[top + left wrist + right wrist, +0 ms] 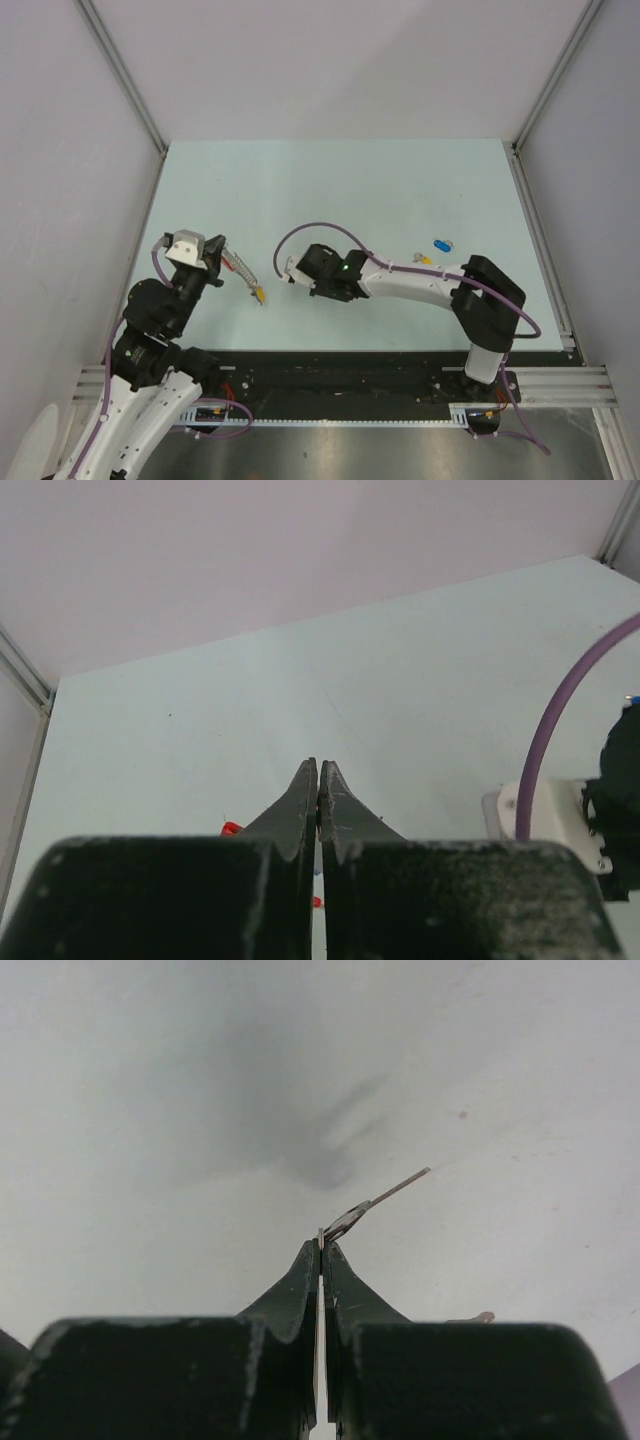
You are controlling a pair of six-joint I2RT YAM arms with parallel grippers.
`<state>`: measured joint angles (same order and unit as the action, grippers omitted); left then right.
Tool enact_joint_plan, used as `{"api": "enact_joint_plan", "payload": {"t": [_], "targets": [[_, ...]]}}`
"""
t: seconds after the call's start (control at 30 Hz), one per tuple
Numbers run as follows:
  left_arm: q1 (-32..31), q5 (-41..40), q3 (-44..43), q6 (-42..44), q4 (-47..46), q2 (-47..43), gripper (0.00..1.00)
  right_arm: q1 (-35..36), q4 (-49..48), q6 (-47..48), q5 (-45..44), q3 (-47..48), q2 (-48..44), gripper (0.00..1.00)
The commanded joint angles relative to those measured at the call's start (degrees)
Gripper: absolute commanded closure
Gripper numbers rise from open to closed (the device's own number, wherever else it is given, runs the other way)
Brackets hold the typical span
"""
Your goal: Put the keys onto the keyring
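My left gripper (220, 254) is shut on the keyring (240, 272), a grey coil with a red tag beside it and a yellow tag (260, 295) dangling at its low end. In the left wrist view the fingertips (319, 780) are pressed together, and only red bits of the keyring (231, 828) show beside them. My right gripper (321, 286) points down near the table's middle, a little right of the keyring. It is shut (321, 1245) on a thin silver key (375, 1200) seen edge-on, with its blade sticking out up and right. Its tag is hidden.
A short blue tag with a whitish end (441, 243) and a small yellow-tagged key (423, 258) lie on the pale table (330, 190) beyond the right forearm. Grey walls and metal rails enclose the table on three sides. The right arm's purple cable (310, 228) loops above its wrist.
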<state>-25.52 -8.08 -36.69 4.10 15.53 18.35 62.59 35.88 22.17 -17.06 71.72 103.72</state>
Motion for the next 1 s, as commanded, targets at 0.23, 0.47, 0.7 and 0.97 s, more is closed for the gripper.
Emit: {"api": "enact_joint_plan", "payload": {"t": [0.23,0.47,0.7,0.97], "targets": [[0.6,11.8,1.1,2.3,-6.5,0.9,1.00,-9.8,-13.6,-1.6,13.8,-7.4,-22.9,1.00],[0.6,23.8,1.6,1.5,-9.6,4.4,1.00,-18.5,-27.5,-5.7,30.6,-18.7,-38.8,1.00],[0.6,32.3,3.1,-2.5,-16.8,8.5,0.99,-25.2,-40.4,-12.4,42.8,-29.0,-46.0,1.00],[0.6,31.6,2.9,-1.9,-16.3,8.2,1.00,-27.5,-48.4,-21.2,45.7,-38.0,-45.0,1.00]]}}
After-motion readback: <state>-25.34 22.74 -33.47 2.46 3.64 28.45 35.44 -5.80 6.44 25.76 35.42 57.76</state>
